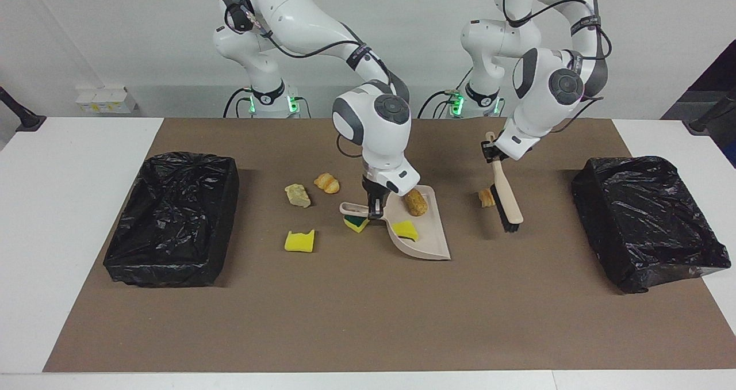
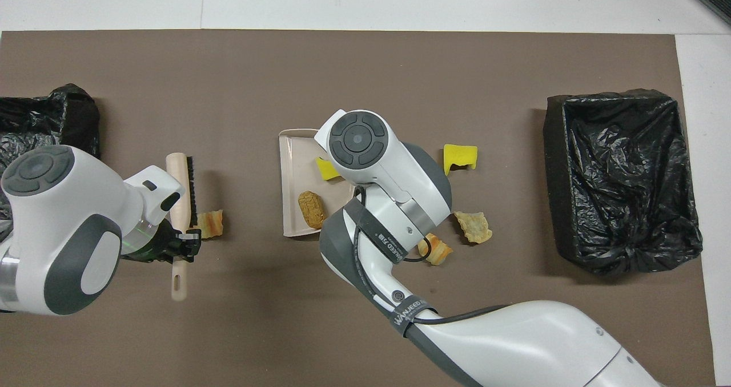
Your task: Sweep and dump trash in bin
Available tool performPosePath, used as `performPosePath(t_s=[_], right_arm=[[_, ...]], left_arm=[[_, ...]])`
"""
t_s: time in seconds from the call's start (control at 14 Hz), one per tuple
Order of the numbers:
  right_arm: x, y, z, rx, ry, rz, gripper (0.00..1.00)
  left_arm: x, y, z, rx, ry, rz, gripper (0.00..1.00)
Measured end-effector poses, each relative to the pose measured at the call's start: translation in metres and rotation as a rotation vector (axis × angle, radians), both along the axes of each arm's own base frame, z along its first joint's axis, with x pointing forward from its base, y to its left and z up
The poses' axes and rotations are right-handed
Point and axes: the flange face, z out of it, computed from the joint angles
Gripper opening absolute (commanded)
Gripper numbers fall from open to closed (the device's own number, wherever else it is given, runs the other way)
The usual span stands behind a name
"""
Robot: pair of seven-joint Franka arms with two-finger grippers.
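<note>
My right gripper (image 1: 374, 206) is shut on the handle of the beige dustpan (image 1: 428, 246), which rests on the mat. In the pan lie a tan lump (image 1: 415, 202) and a yellow sponge bit (image 1: 405, 229). A green-topped sponge (image 1: 356, 224) sits under the handle. My left gripper (image 1: 493, 152) is shut on the brush (image 1: 506, 197), slanted down with its bristles close against a bread lump (image 2: 210, 223), which lies between brush (image 2: 180, 190) and dustpan (image 2: 292, 164). More trash lies toward the right arm's end: a yellow sponge (image 1: 299, 241), a pale lump (image 1: 297, 195), a croissant-like lump (image 1: 326, 182).
A black-lined bin (image 1: 172, 217) stands at the right arm's end of the brown mat, and another bin (image 1: 650, 223) at the left arm's end. The right arm's forearm hangs over the middle of the mat and hides its gripper in the overhead view.
</note>
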Motion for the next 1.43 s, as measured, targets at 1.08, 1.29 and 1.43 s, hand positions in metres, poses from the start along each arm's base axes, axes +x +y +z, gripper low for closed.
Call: performPosePath(t_s=[1.08, 1.29, 1.43], right_arm=[[-0.001, 0.0, -0.009, 0.013, 0.025, -0.02, 0.0], [-0.001, 0.0, -0.009, 0.013, 0.025, -0.02, 0.0], [-0.001, 0.0, -0.009, 0.013, 0.025, -0.021, 0.0]], left_arm=[[-0.05, -0.037, -0.059, -0.109, 0.003, 0.127, 0.0], [-0.045, -0.09, -0.068, -0.181, -0.038, 0.1, 0.0], [-0.038, -0.129, -0.071, -0.219, -0.057, 0.072, 0.0]])
